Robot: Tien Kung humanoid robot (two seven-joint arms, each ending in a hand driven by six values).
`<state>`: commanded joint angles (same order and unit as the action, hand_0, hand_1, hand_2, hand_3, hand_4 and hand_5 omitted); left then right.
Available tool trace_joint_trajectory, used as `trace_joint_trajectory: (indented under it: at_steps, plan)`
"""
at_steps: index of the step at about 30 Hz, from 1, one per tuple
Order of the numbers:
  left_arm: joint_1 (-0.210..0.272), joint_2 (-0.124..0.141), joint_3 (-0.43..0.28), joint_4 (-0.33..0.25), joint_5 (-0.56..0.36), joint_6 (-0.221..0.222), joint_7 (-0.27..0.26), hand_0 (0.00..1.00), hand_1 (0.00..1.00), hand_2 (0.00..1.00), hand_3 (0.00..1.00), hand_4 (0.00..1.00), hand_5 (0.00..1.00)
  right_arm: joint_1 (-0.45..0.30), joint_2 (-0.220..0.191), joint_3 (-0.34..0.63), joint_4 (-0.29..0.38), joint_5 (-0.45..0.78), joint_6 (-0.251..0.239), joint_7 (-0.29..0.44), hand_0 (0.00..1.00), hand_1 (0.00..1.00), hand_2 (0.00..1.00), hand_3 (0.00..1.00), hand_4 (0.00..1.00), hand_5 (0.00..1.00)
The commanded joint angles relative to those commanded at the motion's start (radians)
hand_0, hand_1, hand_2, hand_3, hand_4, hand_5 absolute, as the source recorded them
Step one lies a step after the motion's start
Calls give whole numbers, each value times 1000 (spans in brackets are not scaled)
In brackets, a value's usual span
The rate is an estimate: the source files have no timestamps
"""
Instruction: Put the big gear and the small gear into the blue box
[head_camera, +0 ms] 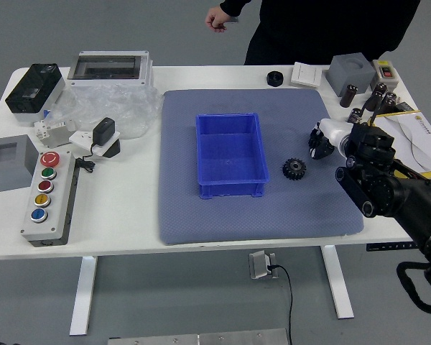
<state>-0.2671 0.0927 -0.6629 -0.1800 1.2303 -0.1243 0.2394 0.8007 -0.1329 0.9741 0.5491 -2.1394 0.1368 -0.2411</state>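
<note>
black toothed round gear (294, 169): lies flat on grey-blue mat (237, 224), just right of box; big or small, cannot tell
other gear: cannot be made out; possibly hidden at hand
open blue plastic box (232, 190): sits upright on mat, left of visible gear
right black-and-white robot hand (332, 135): low over mat's right side, beyond visible gear; wide, narrow or gripping, cannot tell
pickup: probably reaching for or securing hidden gear; settle squarely, take opposite sides of rim, test hold before lifting
carry: raise straight up, clear box wall, then travel left; avoid sweeping visible gear along
drop: lower well inside box, release gently, leave room for second gear
person's hand (217, 19): loosely curled beyond far edge of white worktop (118, 201), away from mat
</note>
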Motion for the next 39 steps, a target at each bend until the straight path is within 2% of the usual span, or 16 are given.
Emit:
trace_joint_trajectory:
  at_steps: [1, 2, 7, 8, 25, 39]
  plan:
    - [0, 0, 0, 0, 0, 0, 0, 794, 773, 768, 697, 576, 232, -1, 1, 0, -1, -5, -4, 0, 621, 604, 690, 666, 542, 231]
    - [0, 0, 1, 0, -1, 0, 0, 794, 773, 766, 693, 575, 233, -1, 1, 0, -1, -8, -7, 0, 558, 525, 577, 624, 525, 232]
    - [1, 0, 1, 0, 0, 0, 0, 794, 773, 766, 693, 575, 233, -4, 4, -1, -2, -24, -25, 3, 558, 525, 577, 624, 525, 232]
    - [1, 0, 1, 0, 0, 0, 0, 795, 773, 765, 693, 574, 231, -5, 4, -1, -3, -27, -29, 3, 544, 490, 533, 585, 530, 211]
    - [3, -1, 3, 0, 3, -1, 2, 794, 772, 765, 689, 570, 225, -8, 3, 26, 2, -45, -71, 4, 527, 462, 496, 544, 527, 207]
    - [3, 0, -1, 0, -4, 0, 1, 795, 772, 764, 686, 567, 221, -15, -36, 76, 91, -39, -70, -3, 546, 460, 487, 531, 497, 186]
